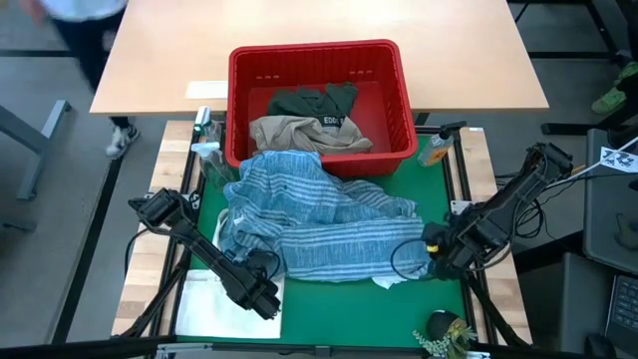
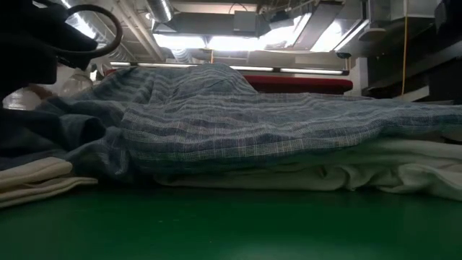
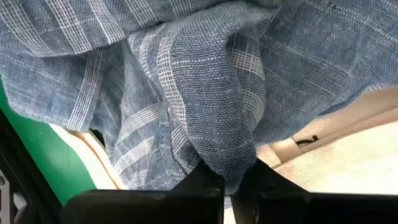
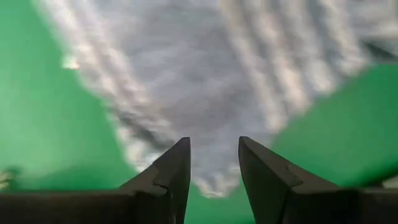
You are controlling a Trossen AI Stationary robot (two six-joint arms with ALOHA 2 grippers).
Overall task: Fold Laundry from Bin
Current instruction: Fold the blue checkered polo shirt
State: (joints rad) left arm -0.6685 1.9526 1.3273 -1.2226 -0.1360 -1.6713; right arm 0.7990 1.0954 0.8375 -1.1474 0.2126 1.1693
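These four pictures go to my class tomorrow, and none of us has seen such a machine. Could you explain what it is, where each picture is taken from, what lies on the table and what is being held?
It is a robot with two dark arms at a table, each ending in two fingers. One picture looks straight down from above, one looks level across the table top, and the other two come from cameras on the arms' wrists. On the green mat lies a blue striped shirt, spilling from a red bin that holds tan cloth and dark green cloth. White cloth lies under the shirt. The left gripper is shut on a fold of the shirt. The right gripper is open just before the shirt's edge, holding nothing.
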